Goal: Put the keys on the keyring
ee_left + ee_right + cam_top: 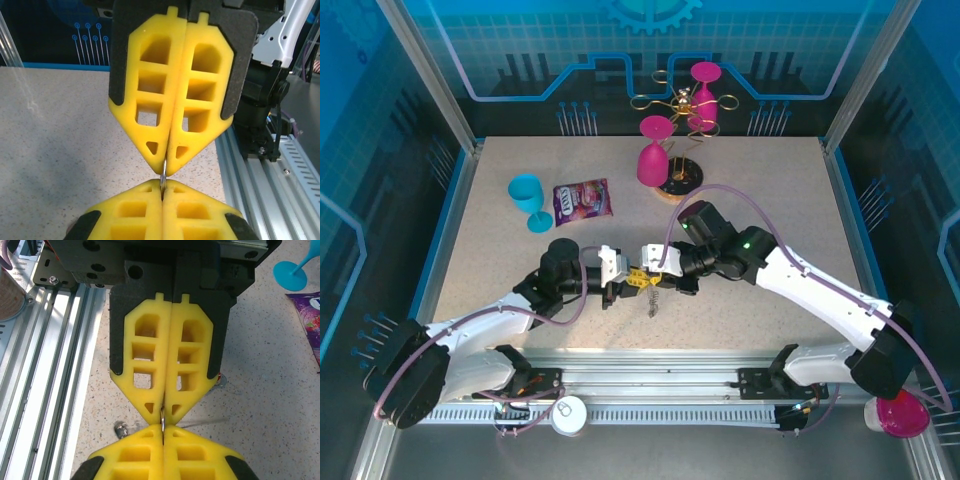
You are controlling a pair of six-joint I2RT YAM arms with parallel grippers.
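Observation:
My two grippers meet tip to tip over the middle of the table. The left gripper and the right gripper are both shut on the same thin grey metal edge, the keyring, seen edge-on between the yellow fingertips. A small dark metal piece sits just under the grippers on the near side. A tiny red-and-silver bit, seemingly the key, peeks out on the table beside the left gripper's finger.
A purple snack packet and a blue cup lie at the back left. Pink glasses stand by the gold wire rack at the back. The aluminium rail runs along the near edge.

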